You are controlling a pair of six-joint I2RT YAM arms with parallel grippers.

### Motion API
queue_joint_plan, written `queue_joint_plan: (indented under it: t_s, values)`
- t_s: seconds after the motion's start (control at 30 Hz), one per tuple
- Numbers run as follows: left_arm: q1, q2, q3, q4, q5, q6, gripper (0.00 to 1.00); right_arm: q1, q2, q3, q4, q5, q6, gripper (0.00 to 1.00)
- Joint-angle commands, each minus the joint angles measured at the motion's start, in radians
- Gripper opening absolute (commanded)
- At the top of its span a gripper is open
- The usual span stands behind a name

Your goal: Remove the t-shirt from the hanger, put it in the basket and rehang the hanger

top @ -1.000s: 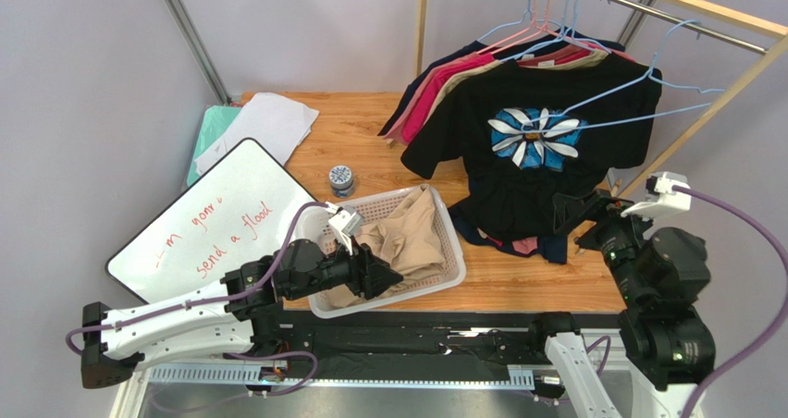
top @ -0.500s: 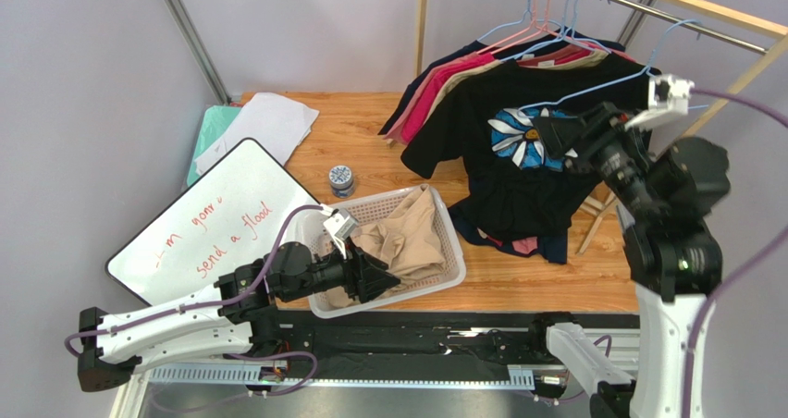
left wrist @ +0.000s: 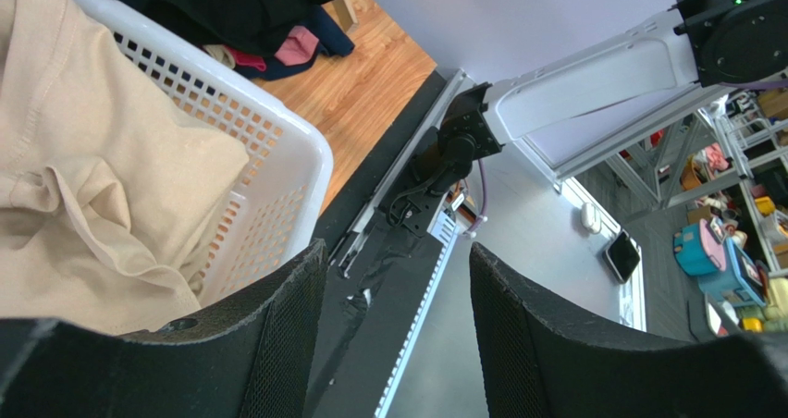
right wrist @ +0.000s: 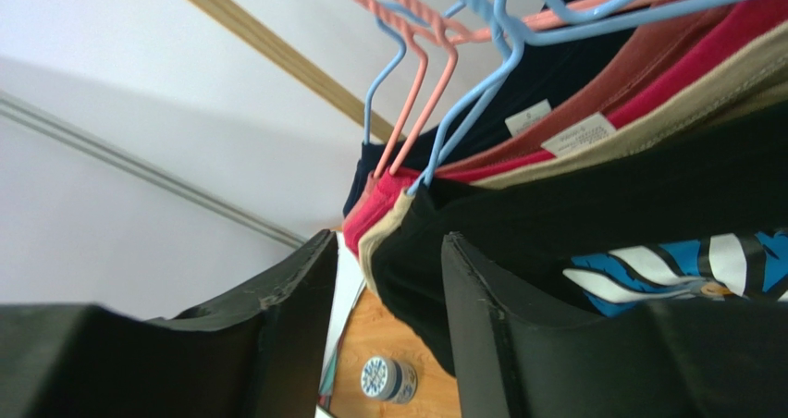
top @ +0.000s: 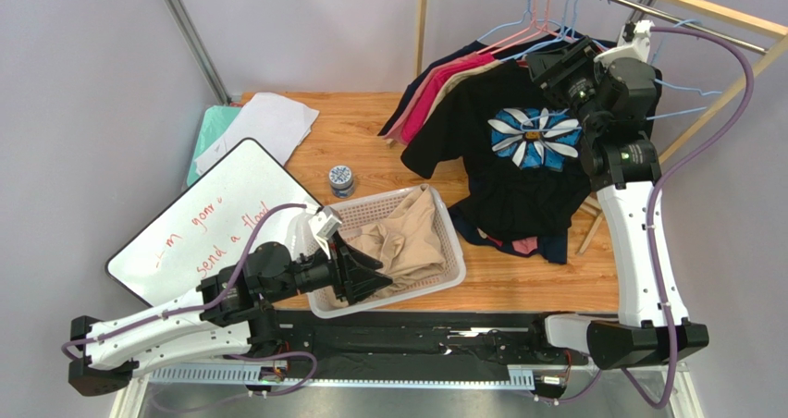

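A black t-shirt with a blue and white flower print [top: 532,150] hangs on a light blue hanger [top: 684,85] at the front of a row of shirts on the rack. My right gripper [top: 553,67] is raised beside the shirt's left shoulder, open and empty. In the right wrist view its jaws [right wrist: 388,279] stand apart, with the black shirt [right wrist: 555,224] just right of them and the blue hanger neck [right wrist: 462,113] above. My left gripper [top: 363,275] is open and empty, low by the white basket's near edge [left wrist: 296,159].
The white basket [top: 455,252] holds a beige shirt [top: 407,238]. Pink and blue hangers [top: 546,16] carry navy, red and tan shirts behind the black one. A whiteboard [top: 208,219], a small tin [top: 341,178] and papers [top: 264,122] lie at the left. The wooden rack bar [top: 703,6] runs overhead.
My right arm has moved up from in front of the shirts to the hanger necks at the rack. My left gripper has risen slightly.
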Motion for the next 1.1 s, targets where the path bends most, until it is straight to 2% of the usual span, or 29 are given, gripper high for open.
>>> queue_joint_plan:
  t_s: [0.0, 0.13, 0.3, 0.47, 0.73, 0.8, 0.9, 1.07]
  values:
    - [-0.005, 0.015, 0.078, -0.034, 0.006, 0.041, 0.64, 0.037, 0.049, 0.076, 0.107, 0.171, 0.023, 0.46]
    - [-0.005, 0.015, 0.092, -0.031, 0.006, 0.042, 0.64, 0.062, 0.098, 0.099, 0.115, 0.231, 0.013, 0.4]
    - [-0.005, 0.007, 0.099, -0.046, 0.006, 0.045, 0.64, 0.086, 0.14, 0.113, 0.101, 0.33, -0.004, 0.4]
    - [-0.005, -0.01, 0.096, -0.064, -0.02, 0.045, 0.64, 0.086, 0.164, 0.104, 0.122, 0.349, -0.007, 0.4]
    - [-0.005, -0.019, 0.113, -0.104, -0.037, 0.055, 0.64, 0.088, 0.203, 0.118, 0.133, 0.346, -0.007, 0.34]
    - [-0.005, -0.021, 0.116, -0.106, -0.039, 0.055, 0.64, 0.089, 0.206, 0.119, 0.13, 0.341, -0.003, 0.22]
    - [-0.005, -0.019, 0.118, -0.106, -0.037, 0.051, 0.64, 0.095, 0.191, 0.118, 0.118, 0.357, -0.003, 0.14]
    - [-0.005, -0.016, 0.113, -0.103, -0.03, 0.045, 0.64, 0.097, 0.145, 0.093, 0.098, 0.375, -0.009, 0.14]
